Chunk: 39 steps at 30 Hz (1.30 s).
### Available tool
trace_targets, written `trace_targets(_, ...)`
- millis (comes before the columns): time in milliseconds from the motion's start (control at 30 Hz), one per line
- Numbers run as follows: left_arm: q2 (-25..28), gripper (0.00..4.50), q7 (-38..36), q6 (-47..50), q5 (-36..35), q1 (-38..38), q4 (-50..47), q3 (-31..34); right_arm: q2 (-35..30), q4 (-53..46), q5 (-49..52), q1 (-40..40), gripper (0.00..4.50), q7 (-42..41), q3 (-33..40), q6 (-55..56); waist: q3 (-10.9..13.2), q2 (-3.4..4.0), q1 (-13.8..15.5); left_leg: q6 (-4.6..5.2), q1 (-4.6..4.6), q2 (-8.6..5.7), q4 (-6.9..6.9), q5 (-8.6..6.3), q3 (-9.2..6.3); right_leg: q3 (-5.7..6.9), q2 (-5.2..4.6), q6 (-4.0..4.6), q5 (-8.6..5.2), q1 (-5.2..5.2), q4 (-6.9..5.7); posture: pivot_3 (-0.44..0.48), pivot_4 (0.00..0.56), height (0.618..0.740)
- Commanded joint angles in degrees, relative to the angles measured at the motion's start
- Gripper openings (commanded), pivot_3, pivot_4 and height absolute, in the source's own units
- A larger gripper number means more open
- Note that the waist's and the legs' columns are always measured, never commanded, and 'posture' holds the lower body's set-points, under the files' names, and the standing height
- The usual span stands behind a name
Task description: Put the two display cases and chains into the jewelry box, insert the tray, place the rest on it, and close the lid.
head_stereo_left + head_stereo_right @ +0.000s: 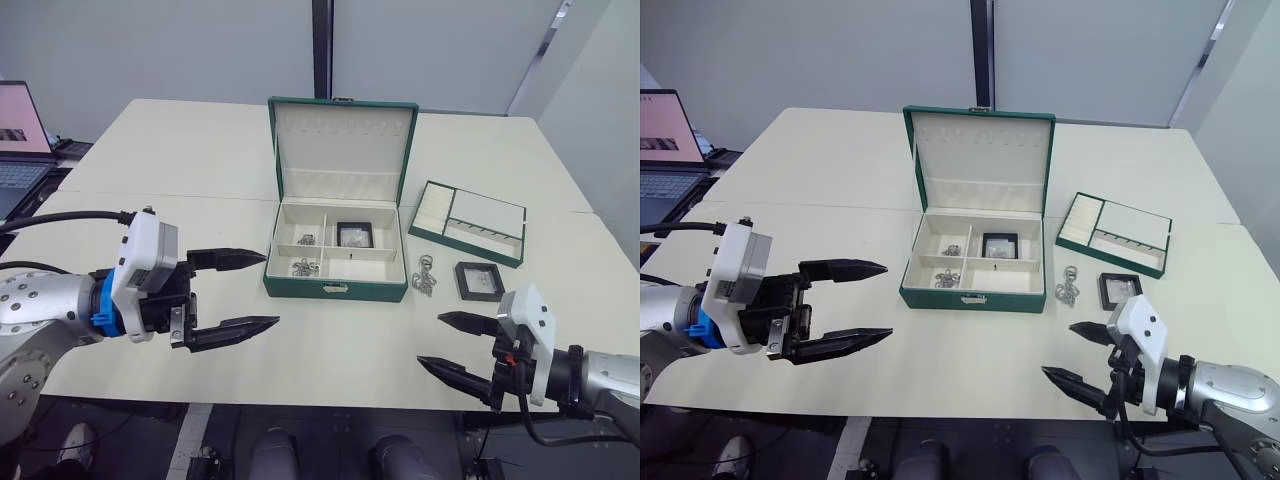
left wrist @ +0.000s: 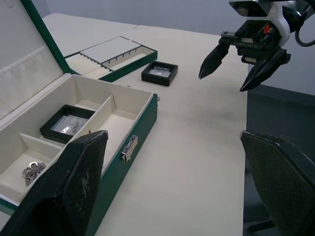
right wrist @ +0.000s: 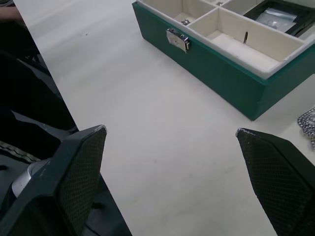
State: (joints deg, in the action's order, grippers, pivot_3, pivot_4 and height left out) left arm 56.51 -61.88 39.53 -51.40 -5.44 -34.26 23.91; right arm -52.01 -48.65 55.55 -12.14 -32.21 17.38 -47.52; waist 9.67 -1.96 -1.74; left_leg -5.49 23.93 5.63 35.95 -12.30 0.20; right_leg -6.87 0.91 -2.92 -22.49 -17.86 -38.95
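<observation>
The jewelry box (image 1: 337, 262) sits mid-table (image 1: 200, 160), its lid (image 1: 342, 150) raised upright at the rear and the clasp facing the near edge. Inside, one display case (image 1: 353, 235) lies in the rear right compartment; chains (image 1: 304, 267) occupy the two small left compartments. The long front right compartment holds only a small dark item, too small to identify.

A second display case (image 1: 478, 280) lies on the table right of the box, apart from it. A loose chain (image 1: 424, 276) lies between that case and the box's right wall, just beside the box. The tray (image 1: 470, 222) rests farther back on the right, at an angle and well short of the table edge.

Left tool (image 1: 232, 292): released, fingers spread, empty, held left of the box over bare table. Right tool (image 1: 455, 345): released, empty, near the front edge, just in front of the outer case. Bare table surface lies between both tools and the box front.
</observation>
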Motion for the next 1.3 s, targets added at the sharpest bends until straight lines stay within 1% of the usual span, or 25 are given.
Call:
trace_targets(33,1.0,4.46,0.2,-0.1,-0.9,-1.1,-0.9,-0.4,-3.9,1.6,3.1,1.9,4.50,-1.1,4.5,-2.8,0.0,0.00,0.0,0.00,0.00,0.00,0.00,0.00,0.01,0.00,0.00,0.00,0.00,0.00,0.00,0.000,0.150,0.740)
trace_targets(67,1.0,4.46,0.3,0.2,-1.4,-1.4,-0.7,-0.5,-5.6,2.9,3.7,2.9,4.50,-2.5,5.1,-3.7,0.0,0.00,0.0,0.00,0.00,0.00,0.00,0.00,0.02,-0.01,0.00,0.00,0.00,0.01,0.00,0.000,0.150,0.740)
trace_targets(133,0.9,4.46,-0.3,0.0,-1.4,-1.8,-0.1,-1.0,-10.2,7.2,0.8,5.6,4.50,-7.0,5.1,-3.1,0.0,0.01,0.0,0.00,-0.02,0.00,0.02,0.00,0.04,-0.02,0.00,0.00,0.00,0.00,0.00,0.000,0.150,0.740)
trace_targets(233,1.3,4.46,-1.2,-0.7,0.1,-2.1,1.1,-1.7,-16.3,14.4,-5.9,8.8,4.50,-12.9,2.2,-0.8,0.0,0.05,0.0,0.01,-0.03,0.00,0.01,0.00,0.06,-0.04,0.00,0.00,0.00,0.00,0.01,0.000,0.150,0.740)
trace_targets(300,1.4,4.46,-1.3,-0.8,0.6,-2.3,1.6,-1.9,-19.5,19.4,-11.3,10.4,4.50,-16.9,-1.0,2.3,0.0,0.05,0.0,0.01,-0.03,0.00,0.02,0.00,0.07,-0.05,-0.01,0.00,0.00,-0.02,0.02,0.000,0.150,0.740)
trace_targets(367,1.9,4.46,-1.4,-1.1,1.8,-2.7,2.7,-2.2,-22.2,26.8,-19.6,12.5,4.50,-22.7,-6.4,10.6,0.1,0.08,0.0,0.01,-0.03,0.00,0.02,0.00,0.08,-0.05,-0.01,0.00,0.00,-0.02,0.04,0.000,0.150,0.740)
trace_targets(433,2.0,4.46,-1.8,-1.5,2.3,-3.3,3.6,-2.6,-23.0,32.5,-24.8,14.9,4.50,-27.3,-10.5,16.2,0.1,0.10,-0.1,0.01,-0.04,0.00,0.03,0.00,0.12,-0.07,-0.02,0.00,0.00,-0.05,0.04,0.000,0.150,0.740)
trace_targets(533,2.0,4.46,-1.9,-0.8,2.0,-4.3,4.3,-3.3,-22.2,39.5,-30.2,19.9,4.50,-32.9,-15.8,21.7,0.2,0.27,-0.1,0.01,-0.04,0.00,0.05,0.00,0.14,-0.09,-0.02,0.01,0.00,-0.05,0.03,0.000,0.150,0.740)
trace_targets(633,1.6,4.46,-2.1,-1.4,2.5,-4.9,5.0,-4.0,-19.6,45.1,-34.5,24.9,4.50,-36.1,-19.9,26.2,0.2,0.38,-0.2,0.01,-0.05,0.01,0.04,0.00,0.15,-0.09,-0.02,0.01,0.01,-0.05,0.01,0.000,0.150,0.740)
trace_targets(733,1.3,4.46,-1.9,-1.8,3.0,-5.0,5.1,-4.3,-17.0,49.1,-38.0,28.3,4.50,-38.3,-22.2,29.8,0.3,0.44,-0.2,0.00,-0.06,0.02,0.05,0.00,0.17,-0.11,-0.02,0.01,0.01,-0.04,0.00,0.000,0.150,0.740)
trace_targets(1000,0.8,4.46,-2.9,-4.1,3.6,-4.7,5.0,-4.6,-10.5,56.3,-43.4,35.4,4.50,-41.6,-25.2,35.0,0.3,0.55,-0.1,-0.09,-0.10,0.03,0.10,0.06,0.19,-0.10,-0.03,0.01,0.01,0.00,-0.01,0.000,0.150,0.740)
trace_targets(1100,2.5,4.46,-3.6,-1.1,1.9,-4.2,5.1,-4.8,-9.3,58.0,-44.8,37.2,4.50,-42.6,-25.7,35.8,0.4,0.58,-0.1,-0.11,-0.10,0.03,0.10,0.07,0.20,-0.11,-0.03,0.01,0.01,0.01,-0.01,0.000,0.150,0.740)
trace_targets(1167,6.2,4.46,-4.9,5.2,-0.4,-4.7,6.5,-6.7,-8.6,59.3,-45.6,38.1,4.50,-43.3,-25.9,36.5,0.4,0.58,-0.1,-0.11,-0.10,0.04,0.11,0.07,0.19,-0.09,-0.02,0.01,0.01,0.01,-0.01,0.000,0.150,0.740)
trace_targets(1233,6.2,4.46,-5.3,5.6,-1.4,-5.5,6.9,-6.9,-8.1,60.3,-46.3,38.7,4.50,-43.8,-26.0,37.2,0.4,0.66,-0.1,-0.09,-0.11,0.03,0.11,0.06,0.19,-0.09,-0.02,0.01,0.01,0.01,-0.02,0.000,0.150,0.740)
trace_targets(1300,4.7,4.46,-3.7,3.8,-0.7,-5.6,6.2,-5.9,-7.6,61.1,-46.9,39.0,4.50,-44.2,-26.1,37.6,0.4,0.68,-0.1,-0.06,-0.11,0.01,0.11,0.04,0.21,-0.10,-0.04,0.01,0.01,0.01,-0.02,0.000,0.150,0.740)
